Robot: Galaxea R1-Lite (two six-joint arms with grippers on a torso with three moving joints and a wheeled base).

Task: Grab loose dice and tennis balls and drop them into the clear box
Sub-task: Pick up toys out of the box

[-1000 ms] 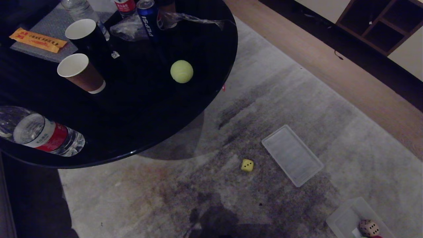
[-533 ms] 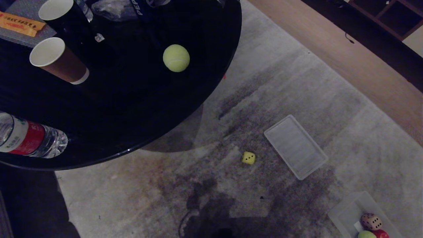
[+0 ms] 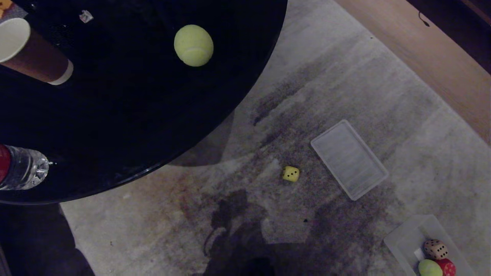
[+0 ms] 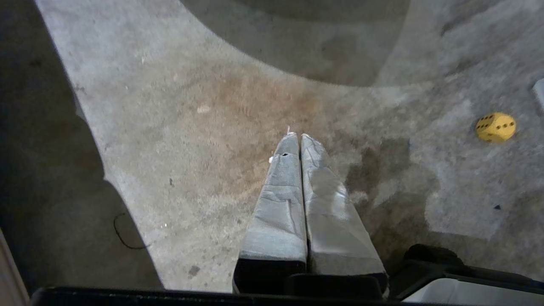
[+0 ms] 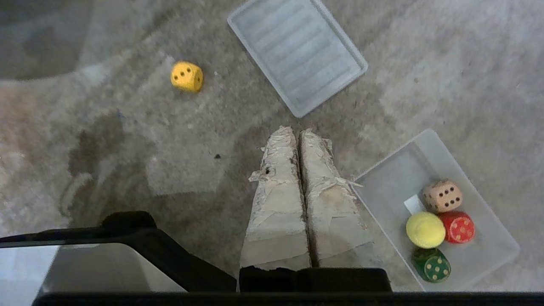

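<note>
Two Pieces Loose, Four Already Boxed

Two pieces lay outside the clear box [image 5: 488, 255]: a yellow die [image 3: 290, 173] on the grey carpet [image 3: 345, 76], and a tennis ball [image 3: 193, 45] up on the round black bench [image 3: 134, 126], not far from its curved edge. The yellow die sat just beside the flat ribbed lid [image 3: 349, 159], apart from it, out past the bench's rim.

The clear box stood on the carpet beyond the lid's near end. Inside it, crowded together, were a tan die [image 5: 442, 195], a red die [image 5: 457, 227], a dark green die [image 5: 431, 264] and a second tennis ball [image 5: 425, 230], which touched the red die.

Neither arm reached for anything. The left claw [image 4: 296, 137] hung over bare, stained carpet with its fingers pressed together, empty. The right claw [image 5: 296, 131] hung between lid and box, its taped fingers likewise together and holding nothing.

On the bench's far side stood a brown paper cup [image 3: 30, 51], and a water bottle [image 3: 21, 168] stood at its left edge.
</note>
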